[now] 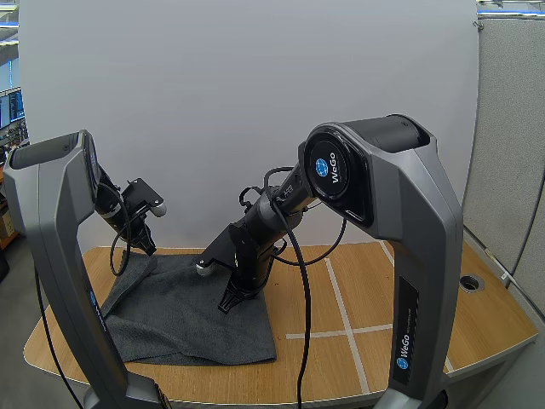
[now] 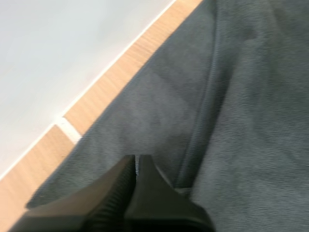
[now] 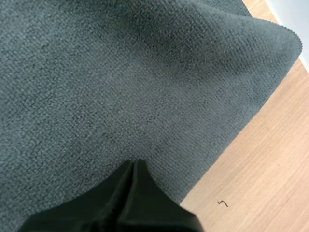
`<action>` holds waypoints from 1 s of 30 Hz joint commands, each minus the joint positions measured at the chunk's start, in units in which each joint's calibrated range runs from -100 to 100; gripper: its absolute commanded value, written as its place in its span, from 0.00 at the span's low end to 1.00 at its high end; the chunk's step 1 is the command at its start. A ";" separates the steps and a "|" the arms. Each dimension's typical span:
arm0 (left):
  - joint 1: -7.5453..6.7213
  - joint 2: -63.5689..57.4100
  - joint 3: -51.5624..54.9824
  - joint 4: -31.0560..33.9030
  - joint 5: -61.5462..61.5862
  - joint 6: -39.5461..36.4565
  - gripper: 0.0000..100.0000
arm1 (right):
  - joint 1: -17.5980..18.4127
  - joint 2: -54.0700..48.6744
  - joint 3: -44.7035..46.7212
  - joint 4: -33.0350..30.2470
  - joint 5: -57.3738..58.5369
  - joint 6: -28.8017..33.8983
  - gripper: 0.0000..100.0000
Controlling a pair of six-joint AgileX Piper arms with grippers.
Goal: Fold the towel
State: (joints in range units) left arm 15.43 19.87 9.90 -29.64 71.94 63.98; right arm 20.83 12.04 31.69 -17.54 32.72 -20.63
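1. High view: the grey towel (image 1: 196, 315) lies spread on the left part of the wooden table (image 1: 409, 290), a bit rumpled. The left gripper (image 1: 143, 241) is at the towel's far left corner. The cloth there lies below it, so I think it does not have hold of that corner. The right gripper (image 1: 228, 302) points down onto the towel near its right edge, with its tips touching the cloth. One arm on each side makes sense for a fold, because then the cloth can go over flat.

2. Left wrist view: the left gripper (image 2: 136, 162) has its two fingers pressed together, with just a thin slit between the tips. The tips hover above the towel (image 2: 241, 121), by a long ridge in the cloth, close to where the table (image 2: 111, 82) shows. I think it is pinching nothing.

3. Right wrist view: the right gripper (image 3: 135, 164) is closed too, like one dark wedge. Its tips are down in the towel (image 3: 120, 72), just inside the edge, with bare table (image 3: 260, 159) beside it. A towel corner farther off curls up. It looks like this gripper nips the cloth, but the cloth is thin, so I am less sure.
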 commanded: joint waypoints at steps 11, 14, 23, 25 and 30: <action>-0.19 2.20 -0.48 1.50 3.49 -4.30 0.84 | -0.17 -0.64 0.63 0.05 2.88 -0.27 0.00; -0.27 3.56 -0.48 0.39 2.46 -3.81 0.83 | -0.17 -0.64 0.63 0.05 2.88 -0.27 0.00; -0.34 5.47 -0.48 -0.78 -1.80 -3.47 0.83 | -0.17 -0.64 0.63 0.05 2.88 -0.27 0.00; -0.34 5.47 -0.48 -1.54 -0.35 -3.13 0.79 | -0.17 -0.64 0.63 0.05 2.88 -0.27 0.00; -0.34 5.47 -1.57 -2.03 5.58 -2.90 0.22 | -0.17 -0.64 0.63 0.05 2.88 -0.27 0.00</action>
State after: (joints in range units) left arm 15.29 25.53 9.90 -29.11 70.32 60.13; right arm 20.83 12.04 31.69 -17.54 32.72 -20.63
